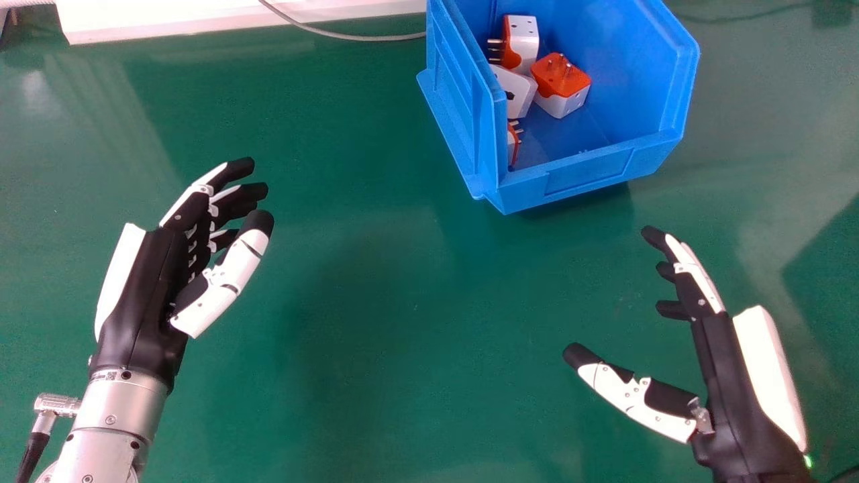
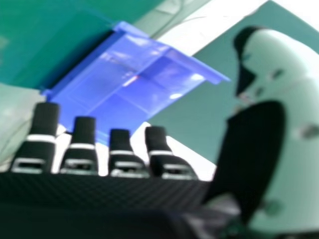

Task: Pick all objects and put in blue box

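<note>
- From where I'm standing, I see a green tabletop (image 1: 376, 335) with a white panel (image 1: 201, 20) along its far side, and a thin grey cable (image 1: 362, 38) running from there toward the blue box.
- Over on the left, the robot's silver forearm (image 1: 111, 429) comes up from the bottom edge, a black lead (image 1: 32, 453) plugged in beside it. Its left hand (image 1: 144, 288) is over the green surface, well apart from the box, relaxed and fairly wide, fingers loosely bent and holding nothing.
- Farther along, at the far side, sits the blue box (image 1: 584, 178), upright and turned at an angle, its lower front toward the robot.
- Inside, by its left wall, I can make out a partly hidden adapter (image 1: 513, 144) near the front, a white adapter (image 1: 520, 87) behind it, and an upper adapter (image 1: 523, 40) with its pins pointing left.
- Just to the right of those, also inside, an orange-faced adapter (image 1: 560, 77) lies pins up.
- On the right, nearer the robot than the box, is the right hand (image 1: 728, 376), spread wide with its thumb well away from the fingers, nothing in its grasp.
</note>
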You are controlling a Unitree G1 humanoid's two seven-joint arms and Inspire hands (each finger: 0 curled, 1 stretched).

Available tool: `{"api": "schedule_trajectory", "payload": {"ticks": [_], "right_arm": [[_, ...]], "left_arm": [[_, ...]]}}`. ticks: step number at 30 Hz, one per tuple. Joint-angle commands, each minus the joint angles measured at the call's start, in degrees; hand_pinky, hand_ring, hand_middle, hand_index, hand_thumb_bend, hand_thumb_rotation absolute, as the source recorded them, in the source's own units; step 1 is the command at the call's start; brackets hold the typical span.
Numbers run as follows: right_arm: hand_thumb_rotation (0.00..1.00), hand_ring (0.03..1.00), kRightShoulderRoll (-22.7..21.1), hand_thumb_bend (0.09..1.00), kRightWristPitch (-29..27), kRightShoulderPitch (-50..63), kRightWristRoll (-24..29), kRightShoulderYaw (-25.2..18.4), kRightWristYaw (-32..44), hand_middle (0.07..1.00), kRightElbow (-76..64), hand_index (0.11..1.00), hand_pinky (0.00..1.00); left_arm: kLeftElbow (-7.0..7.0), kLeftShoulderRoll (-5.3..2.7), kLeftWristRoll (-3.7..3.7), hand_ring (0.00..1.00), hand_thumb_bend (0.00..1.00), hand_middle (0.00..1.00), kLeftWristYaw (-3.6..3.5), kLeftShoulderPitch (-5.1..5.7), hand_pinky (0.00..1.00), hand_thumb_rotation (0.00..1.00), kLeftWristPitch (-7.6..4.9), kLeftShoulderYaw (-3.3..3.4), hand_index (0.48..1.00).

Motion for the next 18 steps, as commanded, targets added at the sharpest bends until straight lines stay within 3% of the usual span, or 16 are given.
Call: {"api": "schedule_trajectory", "payload": {"ticks": [1,11,15,18], "right_arm": [[0.28,0.882,-0.5,0.355,-0.7,-0.6,0.5,-1.3,-0.1,0.932,0.5,0.884,0.76],[0.29,0.870,-0.8,0.356,0.0,-2.1,1.3,-2.9,1.7,0.922,1.4,0.872,0.74],[0.29,0.869,-0.4,0.355,0.6,-1.2,1.6,-3.4,2.3,0.920,-0.4,0.870,0.73],[0.30,0.867,-0.4,0.362,0.4,-1.4,1.6,-3.6,2.3,0.917,0.2,0.864,0.73]], "left_arm": [[-0.65,-0.13,-0.45,0.84,0.39,0.82,0.34,-0.99,0.77,0.57,-0.28,0.04,0.857],[0.12,-0.23,-0.36,0.83,0.38,0.82,0.28,-1.74,0.77,0.56,-0.08,-0.37,0.851],[-1.00,-0.07,-0.47,0.83,0.38,0.82,0.09,-1.15,0.76,0.56,0.80,-0.40,0.849],[-0.57,0.00,-0.45,0.83,0.38,0.82,0.05,-1.30,0.77,0.56,0.79,-0.37,0.849]]}}
